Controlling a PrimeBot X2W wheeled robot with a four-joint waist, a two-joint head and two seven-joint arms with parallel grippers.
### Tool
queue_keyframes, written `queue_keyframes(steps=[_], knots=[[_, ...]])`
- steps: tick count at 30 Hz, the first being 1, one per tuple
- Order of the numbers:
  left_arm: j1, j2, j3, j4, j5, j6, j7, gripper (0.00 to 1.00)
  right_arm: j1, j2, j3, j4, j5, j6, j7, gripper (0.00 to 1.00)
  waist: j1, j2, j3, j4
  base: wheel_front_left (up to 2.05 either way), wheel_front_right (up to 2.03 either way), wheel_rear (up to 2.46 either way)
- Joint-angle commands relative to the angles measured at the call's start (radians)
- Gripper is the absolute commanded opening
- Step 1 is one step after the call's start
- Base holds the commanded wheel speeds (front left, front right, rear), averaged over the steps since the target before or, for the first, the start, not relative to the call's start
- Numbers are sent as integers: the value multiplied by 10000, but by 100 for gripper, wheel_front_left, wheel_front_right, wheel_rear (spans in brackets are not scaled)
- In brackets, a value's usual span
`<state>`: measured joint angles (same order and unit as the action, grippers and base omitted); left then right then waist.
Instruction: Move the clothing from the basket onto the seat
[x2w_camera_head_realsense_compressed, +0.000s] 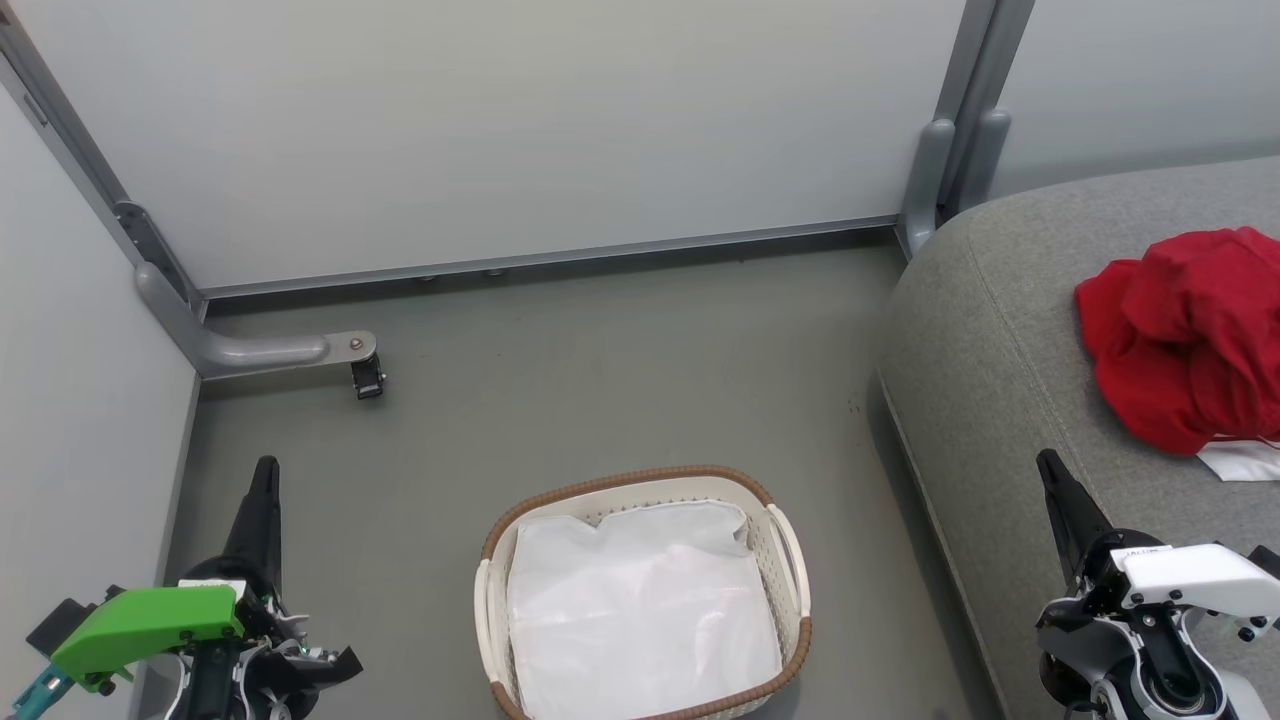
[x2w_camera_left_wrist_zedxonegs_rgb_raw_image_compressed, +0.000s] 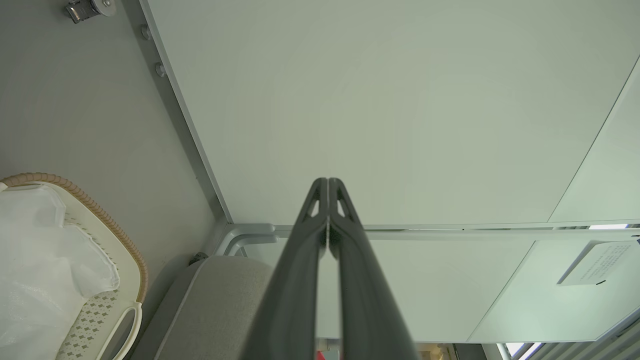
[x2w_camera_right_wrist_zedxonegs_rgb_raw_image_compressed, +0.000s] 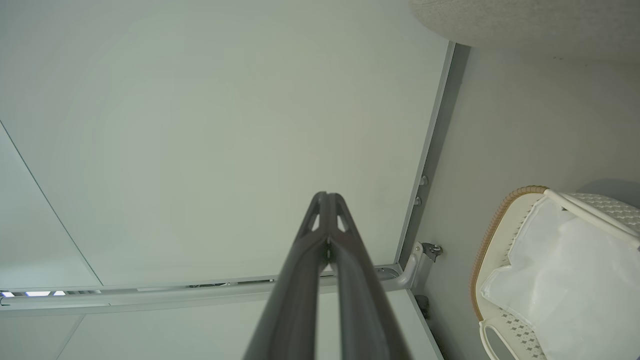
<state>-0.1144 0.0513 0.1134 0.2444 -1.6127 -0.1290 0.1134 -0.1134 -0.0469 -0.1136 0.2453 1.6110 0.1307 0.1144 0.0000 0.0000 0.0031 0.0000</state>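
two grippers: left gripper (x2w_camera_head_realsense_compressed: 265, 472) and right gripper (x2w_camera_head_realsense_compressed: 1049, 466), jaws together, gripping nothing. red clothing (x2w_camera_head_realsense_compressed: 1185, 335) lies bunched on the grey seat (x2w_camera_head_realsense_compressed: 1000, 340); the basket (x2w_camera_head_realsense_compressed: 620, 481), on the floor (x2w_camera_head_realsense_compressed: 600, 380), holds a white liner sheet (x2w_camera_head_realsense_compressed: 640, 600).

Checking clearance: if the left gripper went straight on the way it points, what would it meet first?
Likely the pale grey flat partition panel ahead of the left gripper; nothing shows between, depth unclear.

left pincer (x2w_camera_head_realsense_compressed: 266, 470) dark-fingered with green cover, right pincer (x2w_camera_head_realsense_compressed: 1047, 462) dark-fingered with white housing
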Motion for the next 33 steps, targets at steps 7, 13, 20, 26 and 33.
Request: queue_keyframes(steps=[7, 13, 20, 26, 33], knots=[[120, -9, 29, -17, -5, -32, 44, 0, 112, -63, -24, -34, 37, 0, 31, 0, 0, 0, 0, 0, 0, 0, 0], [119, -9, 29, -17, -4, -32, 44, 0, 112, -63, -23, -34, 37, 0, 31, 0, 0, 0, 0, 0, 0, 0, 0], [119, -11, 32, -17, -2, -32, 46, 0, 111, -63, -23, -34, 37, 0, 31, 0, 0, 0, 0, 0, 0, 0, 0], [119, -10, 32, -17, 0, -32, 47, 0, 111, -63, -23, -33, 37, 0, 30, 0, 0, 0, 0, 0, 0, 0, 0], [118, -11, 34, -17, 1, -32, 45, 0, 111, -63, -22, -33, 38, 0, 30, 0, 0, 0, 0, 0, 0, 0, 0]])
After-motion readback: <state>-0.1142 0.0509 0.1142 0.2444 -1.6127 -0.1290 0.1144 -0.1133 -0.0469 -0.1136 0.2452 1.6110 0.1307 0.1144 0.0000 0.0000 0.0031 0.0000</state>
